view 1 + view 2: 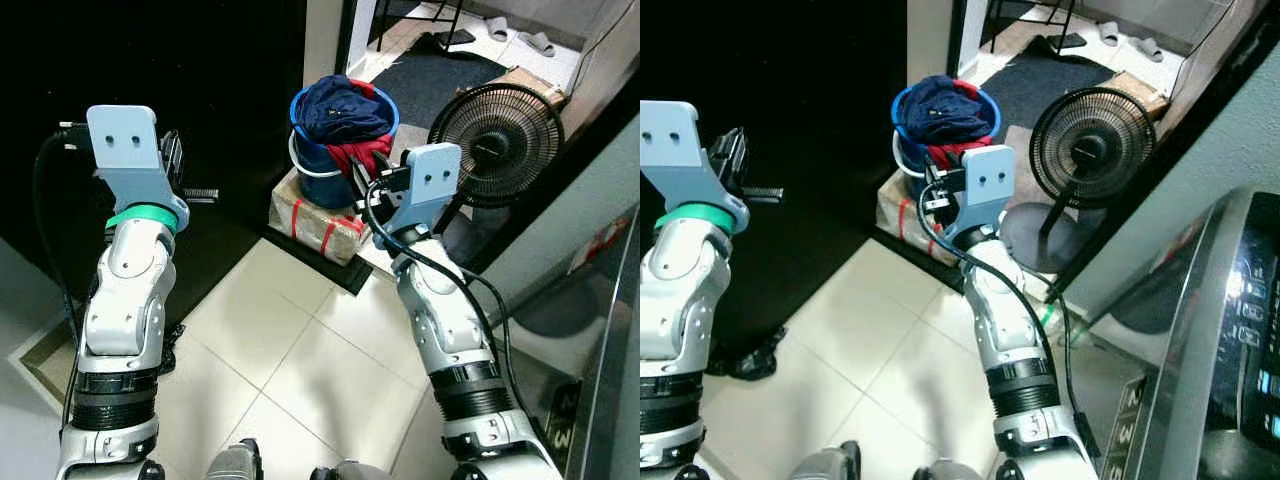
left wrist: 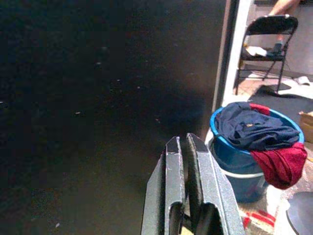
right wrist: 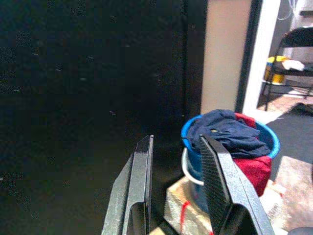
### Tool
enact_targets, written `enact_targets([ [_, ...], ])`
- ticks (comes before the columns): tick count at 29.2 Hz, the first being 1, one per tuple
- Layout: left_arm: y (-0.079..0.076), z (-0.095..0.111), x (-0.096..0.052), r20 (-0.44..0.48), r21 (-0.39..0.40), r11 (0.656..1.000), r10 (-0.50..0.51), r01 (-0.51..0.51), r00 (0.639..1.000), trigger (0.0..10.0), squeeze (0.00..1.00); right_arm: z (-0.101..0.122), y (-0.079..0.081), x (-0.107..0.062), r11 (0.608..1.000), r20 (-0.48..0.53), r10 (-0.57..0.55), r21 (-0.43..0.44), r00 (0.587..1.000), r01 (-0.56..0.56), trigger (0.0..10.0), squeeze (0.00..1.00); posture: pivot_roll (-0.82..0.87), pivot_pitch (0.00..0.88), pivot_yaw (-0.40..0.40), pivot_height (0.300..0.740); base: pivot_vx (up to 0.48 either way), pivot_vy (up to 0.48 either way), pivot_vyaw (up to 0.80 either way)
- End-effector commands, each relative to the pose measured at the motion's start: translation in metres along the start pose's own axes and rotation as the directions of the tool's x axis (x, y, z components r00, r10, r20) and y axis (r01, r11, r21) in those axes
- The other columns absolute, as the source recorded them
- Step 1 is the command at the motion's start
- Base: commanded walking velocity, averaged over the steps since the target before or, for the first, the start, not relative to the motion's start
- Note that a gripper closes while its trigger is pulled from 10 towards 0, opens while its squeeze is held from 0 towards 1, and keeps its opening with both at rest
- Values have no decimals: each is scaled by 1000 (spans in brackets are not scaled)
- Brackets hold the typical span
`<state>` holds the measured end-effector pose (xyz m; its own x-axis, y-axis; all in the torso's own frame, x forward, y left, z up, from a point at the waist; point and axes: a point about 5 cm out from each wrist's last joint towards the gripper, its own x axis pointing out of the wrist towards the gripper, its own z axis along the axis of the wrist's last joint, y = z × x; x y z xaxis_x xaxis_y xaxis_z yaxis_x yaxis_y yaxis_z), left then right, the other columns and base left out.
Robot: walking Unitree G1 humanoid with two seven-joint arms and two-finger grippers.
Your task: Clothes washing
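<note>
Right end effector [image 3: 176, 147] parted before laundry bucket [image 3: 193, 152]; contact unclear.

Both silver arms were raised forward, elbows bent. The left pincer [image 2: 186, 147] had its fingers pressed together; the right pincer [image 3: 178, 152] held its fingers parted.

Bright over the pale floor tiles [image 1: 300, 350] – daylight from the doorway beyond; near-black, grainy along the dark wall [image 2: 98, 98]; sharp, no motion blur.
</note>
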<state>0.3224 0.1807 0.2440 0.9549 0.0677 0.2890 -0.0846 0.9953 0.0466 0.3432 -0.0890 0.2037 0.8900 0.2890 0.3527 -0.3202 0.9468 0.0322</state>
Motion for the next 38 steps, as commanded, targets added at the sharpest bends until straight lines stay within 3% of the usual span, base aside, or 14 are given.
enact_targets([
  [1,0,-2,0,-1,15,1000,0,0,1000,10000,0,-3,1,-2,1000,-5,2,20,1000,-1,10000,0,47,78,3,740,420,0,0],
  [9,0,-2,0,-2,17,1000,1,-1,1000,10000,0,-4,3,-3,999,-10,4,39,1000,-4,10000,0,50,77,1,740,420,0,0],
  [14,0,-3,0,-2,15,1000,3,-3,1000,10000,0,-6,2,-3,999,-23,3,39,1000,-2,10000,0,49,75,-3,740,421,0,-750],
  [25,0,-5,-3,-2,20,1000,4,-4,1000,10000,0,-7,3,-4,1000,-28,16,7,999,-16,10000,0,55,61,-8,740,425,0,0],
  [30,9,-20,-12,-36,84,996,5,-2,999,10000,0,-13,6,-6,999,-43,32,-30,999,-33,10000,0,59,39,-3,740,432,0,0],
  [33,3,-32,-21,-66,148,982,-108,117,992,10000,0,-14,-24,-10,994,-43,-83,-74,996,80,10000,0,61,13,52,740,431,0,0],
  [38,-9,-33,-17,-76,157,965,-200,209,977,10000,0,-12,-40,-13,980,-26,-165,-121,986,160,10000,0,24,0,107,740,434,0,0],
])
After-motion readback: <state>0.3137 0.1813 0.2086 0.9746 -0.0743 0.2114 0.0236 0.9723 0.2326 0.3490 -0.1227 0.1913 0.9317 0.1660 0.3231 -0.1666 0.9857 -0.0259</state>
